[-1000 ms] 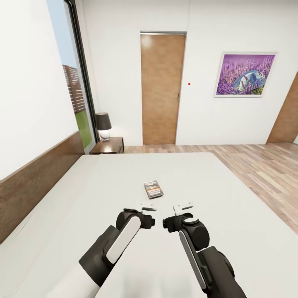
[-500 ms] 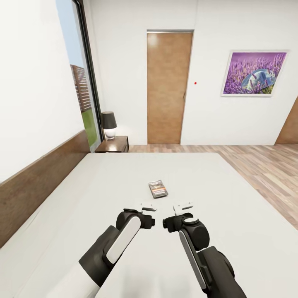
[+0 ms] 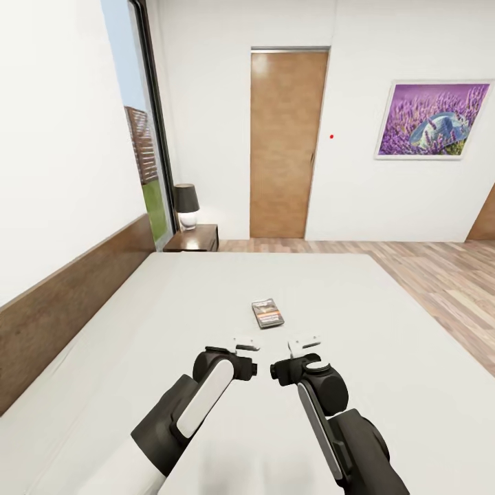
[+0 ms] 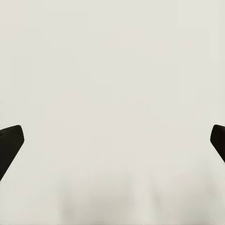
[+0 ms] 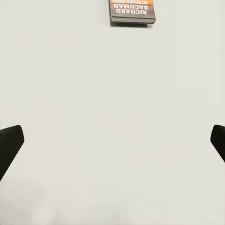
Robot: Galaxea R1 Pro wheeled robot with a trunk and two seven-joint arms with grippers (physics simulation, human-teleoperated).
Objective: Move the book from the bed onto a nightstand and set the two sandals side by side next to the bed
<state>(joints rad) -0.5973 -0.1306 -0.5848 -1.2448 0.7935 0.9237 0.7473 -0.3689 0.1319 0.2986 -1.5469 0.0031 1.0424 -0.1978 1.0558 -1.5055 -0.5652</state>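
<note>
Book (image 3: pixel 268 314) lay flat on the off-white mattress of the bed (image 3: pixel 385 357), near its middle and just beyond both grippers. Left gripper (image 3: pixel 247 342) and right gripper (image 3: pixel 303 341) hung above the mattress with their jaws spread wide, holding nothing. Beyond the bed's far corner stood the nightstand (image 3: pixel 194 238), bearing a dark-shaded lamp (image 3: pixel 186 205).

Head camera: you look forward and down across the bed (image 3: pixel 172 302) toward the far door (image 3: pixel 287 144). Both wrist cameras: close, facing straight down onto the mattress; right wrist shares the book (image 5: pixel 132 12) (image 3: pixel 267 313) with the head view.
</note>
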